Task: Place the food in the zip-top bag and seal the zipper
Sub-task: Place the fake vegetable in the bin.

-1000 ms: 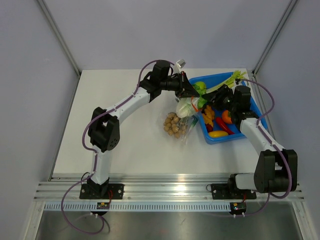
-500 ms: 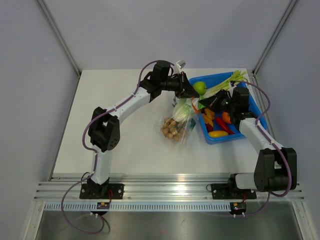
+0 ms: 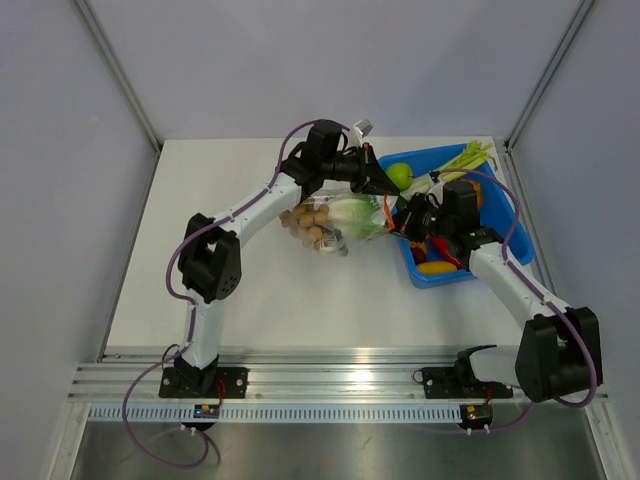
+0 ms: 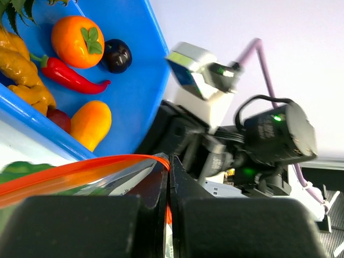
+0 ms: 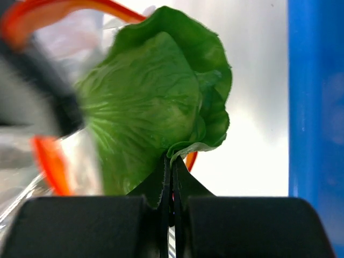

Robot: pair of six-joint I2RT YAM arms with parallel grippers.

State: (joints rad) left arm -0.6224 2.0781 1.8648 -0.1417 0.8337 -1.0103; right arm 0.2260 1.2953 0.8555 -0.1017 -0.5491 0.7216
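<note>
Zip-top bag (image 3: 330,232): held by its mouth between both grippers, at 9 o'clock from the blue bin (image 3: 452,279).
Left gripper (image 4: 169,164): fingers pressed together on the zipper (image 4: 80,172).
Right gripper (image 5: 172,161): pinching the cabbage (image 5: 150,102) leaf tip at the bag's mouth, with the zipper touching there.
Inside bag: cabbage at 3 o'clock, brown balls (image 3: 305,222) at 9 o'clock.
Bin: green apple (image 3: 400,174) at its 11 o'clock corner.
</note>
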